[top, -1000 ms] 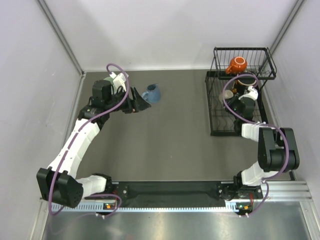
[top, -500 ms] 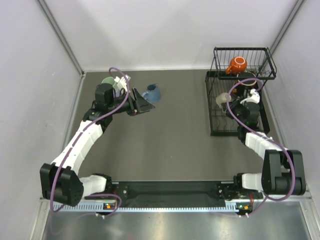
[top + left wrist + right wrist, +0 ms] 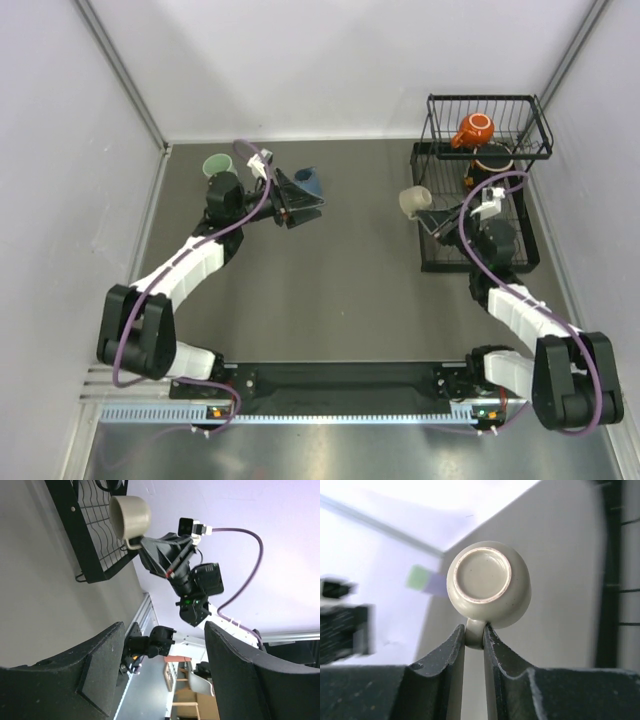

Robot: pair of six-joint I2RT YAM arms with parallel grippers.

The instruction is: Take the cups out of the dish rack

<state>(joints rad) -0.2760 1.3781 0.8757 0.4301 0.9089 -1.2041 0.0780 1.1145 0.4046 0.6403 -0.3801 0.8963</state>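
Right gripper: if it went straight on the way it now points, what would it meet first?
Beyond the small beige mug held in the right gripper, the left gripper and the blue mug lie across the table, then the pale green tumbler; depth is unclear.

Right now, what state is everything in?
dish rack: two cups inside
small beige mug: held by its handle, airborne at the rack's edge
small orange mug: in the rack, top tier
black mug: in the rack, lower down
blue mug: on the table
pale green tumbler: upright on the table
left gripper: open, empty
right gripper: shut on the mug's handle
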